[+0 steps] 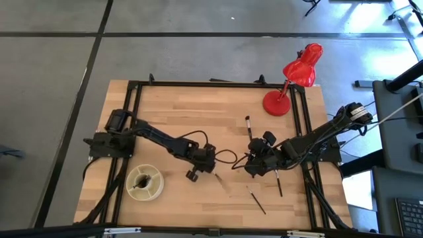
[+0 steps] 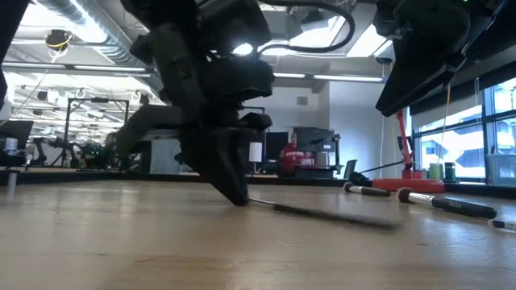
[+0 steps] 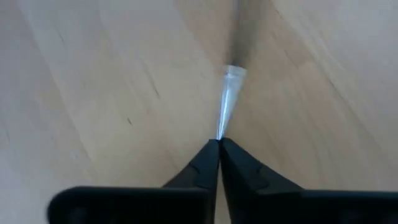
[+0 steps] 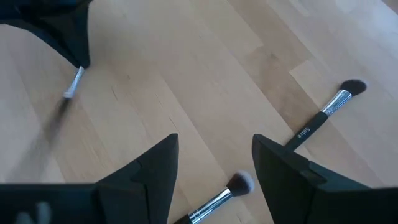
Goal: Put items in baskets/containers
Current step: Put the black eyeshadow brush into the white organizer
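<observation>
Down at mid-table, the left gripper [image 3: 219,144] is pinched tight on the end of a thin brush [image 3: 231,93] that lies on the wood, fingertips touching the tabletop in the low view. Just beside it, the right gripper [image 4: 214,168] hovers spread and holding nothing, with two more brushes [image 4: 323,113] on the table beyond its fingers. Only the high view shows the container [image 1: 145,182], near the table's front left, well apart from the held brush, and the red lamp [image 1: 294,76] at the back right.
</observation>
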`<state>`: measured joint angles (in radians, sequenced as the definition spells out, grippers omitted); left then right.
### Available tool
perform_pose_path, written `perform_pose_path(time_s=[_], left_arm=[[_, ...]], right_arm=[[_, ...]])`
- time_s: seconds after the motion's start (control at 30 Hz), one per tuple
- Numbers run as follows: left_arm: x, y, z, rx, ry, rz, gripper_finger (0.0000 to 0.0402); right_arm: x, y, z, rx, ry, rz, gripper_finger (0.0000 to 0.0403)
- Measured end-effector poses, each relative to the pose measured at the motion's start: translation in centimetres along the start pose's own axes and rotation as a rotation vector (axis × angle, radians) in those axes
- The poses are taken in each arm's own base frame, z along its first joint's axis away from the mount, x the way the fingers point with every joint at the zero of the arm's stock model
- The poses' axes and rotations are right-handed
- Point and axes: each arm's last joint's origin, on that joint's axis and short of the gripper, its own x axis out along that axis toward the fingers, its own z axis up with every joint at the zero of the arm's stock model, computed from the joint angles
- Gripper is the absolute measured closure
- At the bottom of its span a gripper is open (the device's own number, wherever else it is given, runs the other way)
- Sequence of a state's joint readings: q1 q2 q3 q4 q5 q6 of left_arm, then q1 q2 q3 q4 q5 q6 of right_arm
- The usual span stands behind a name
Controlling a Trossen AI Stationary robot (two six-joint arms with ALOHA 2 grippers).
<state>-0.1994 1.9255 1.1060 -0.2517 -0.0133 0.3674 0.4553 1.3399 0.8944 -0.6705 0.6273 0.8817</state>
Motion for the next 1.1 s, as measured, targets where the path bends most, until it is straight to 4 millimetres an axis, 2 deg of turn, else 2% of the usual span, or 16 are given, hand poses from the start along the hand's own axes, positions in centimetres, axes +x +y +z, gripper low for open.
perform_pose_path(time_s=[0.17, 0.27, 0.37, 0.47, 0.7, 0.83, 1.0, 1.1], left_arm=[[-2.6, -2.6, 0.2, 0.185, 0.151, 0.157, 0.0398], [-5.7, -4.8, 1.0, 0.358, 0.258, 0.268, 0.0398], [-8.9, -7.1, 1.0, 0.508, 0.374, 0.251, 0.0398], [-12.8, -8.3, 1.6, 0.475, 0.398, 0.247, 0.0398], [-20.4, -9.6, 1.8, 0.304, 0.410, 0.198, 0.0398], [-23.9, -10.2, 1.4, 0.250, 0.472, 0.144, 0.0399], [-27.8, -10.1, 1.3, 0.239, 0.323, -0.067, 0.0397], [-29.0, -10.1, 0.9, 0.253, 0.275, -0.082, 0.0399]], right_arm=[[0.0, 0.0, 0.0, -0.002, 0.002, -0.002, 0.0198], [0.0, 0.0, 0.0, -0.003, 0.002, -0.003, 0.0198], [0.0, 0.0, 0.0, -0.006, 0.001, -0.004, 0.0198], [0.0, -0.1, 0.1, -0.001, -0.012, -0.011, 0.0198], [0.5, 0.4, 1.5, 0.102, -0.105, 0.039, 0.0198], [1.4, 1.4, 2.2, 0.104, -0.145, 0.098, 0.0198], [3.4, 2.4, 2.3, 0.107, -0.098, 0.178, 0.0199], [4.7, 2.8, 2.1, 0.110, -0.073, 0.185, 0.0199]])
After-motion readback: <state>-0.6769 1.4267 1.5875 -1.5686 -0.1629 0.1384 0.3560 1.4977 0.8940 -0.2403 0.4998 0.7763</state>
